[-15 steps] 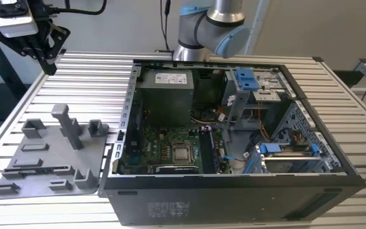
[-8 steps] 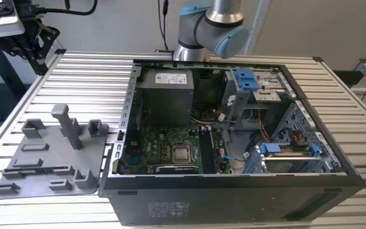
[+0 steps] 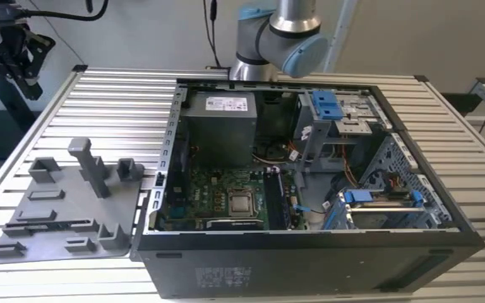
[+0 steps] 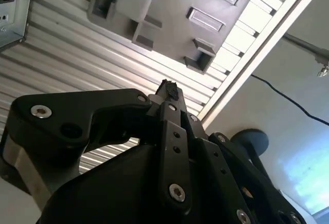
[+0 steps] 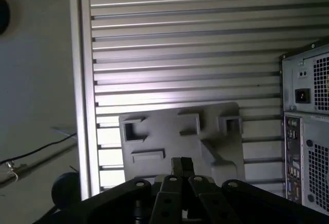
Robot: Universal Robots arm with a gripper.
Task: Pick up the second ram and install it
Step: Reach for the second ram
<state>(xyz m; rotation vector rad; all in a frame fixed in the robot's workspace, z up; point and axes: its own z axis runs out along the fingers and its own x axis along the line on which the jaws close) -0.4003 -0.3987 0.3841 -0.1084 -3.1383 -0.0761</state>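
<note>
**End effector closed and empty, ram waiting in the tray**

Here's the end effector (image 5: 181, 165) in both wrist views. Its fingertips are drawn together with no gap between them, and nothing is pinched there. It hangs in the air with the gray tray (image 5: 169, 142) out beyond its tips, well apart from it.

In the exterior view the tray lies on the slatted surface (image 3: 116, 101), just beside the open computer case (image 3: 310, 252) on the exterior view's left. Along the tray's long slot runs a thin dark strip, and I take that to be the second ram (image 3: 48, 223), standing on edge. It's too small here to make out a label, so that reading is a judgement. Inside the case the motherboard (image 3: 225, 189) lies face up.

On handling, I'd call this stick very light and stiff along its length, but thin and fragile. It's a bare board with chips on its faces and a contact edge that shouldn't be scraped or twisted. The flat faces look smooth, so a weak pinch could let it slip or swing. The safest hold looks like a grip across the two flat faces near the middle of the upper edge, clear of the contacts. That keeps it level rather than drooping at one end. The tray's posts stand near, so there's little room on either side.
</note>
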